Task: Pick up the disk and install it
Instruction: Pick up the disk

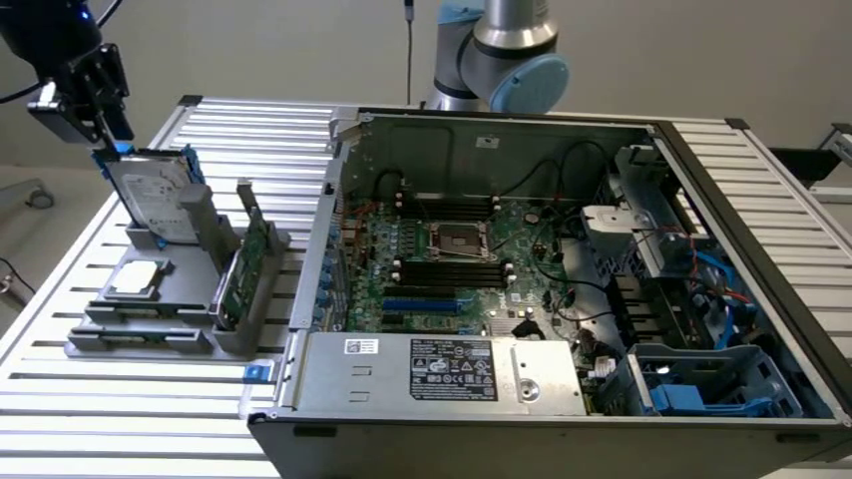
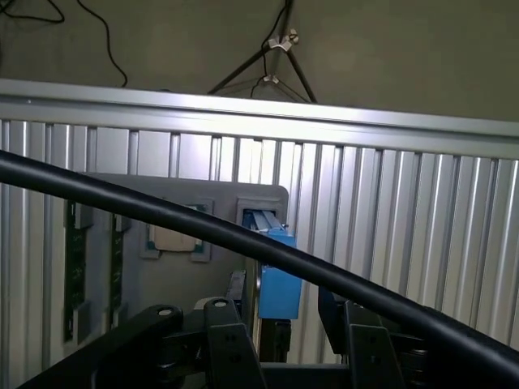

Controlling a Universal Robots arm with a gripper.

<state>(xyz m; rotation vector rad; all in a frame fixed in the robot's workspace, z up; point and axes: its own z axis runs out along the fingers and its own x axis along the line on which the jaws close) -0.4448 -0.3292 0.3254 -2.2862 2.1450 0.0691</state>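
The fingers (image 2: 217, 324) stand apart, one on either side of the blue top edge of the disk (image 2: 278, 279), with a gap showing on each side, so I judge them open and not yet clamped; a black cable (image 2: 162, 212) crosses in front of them in the wrist view. In the exterior view the gripper (image 1: 110, 140) hangs right at the upper end of the disk (image 1: 150, 195). The disk stands on end in a grey holder (image 1: 187, 324), its long axis running down and away from the fingers, with the top leaning toward the exterior view's left. A small chip (image 1: 140, 280) and a green card (image 1: 241, 274) sit in the same holder. The open computer case (image 1: 333, 249) lies just beside the holder, on the exterior view's right, on the slatted table (image 1: 80, 399).
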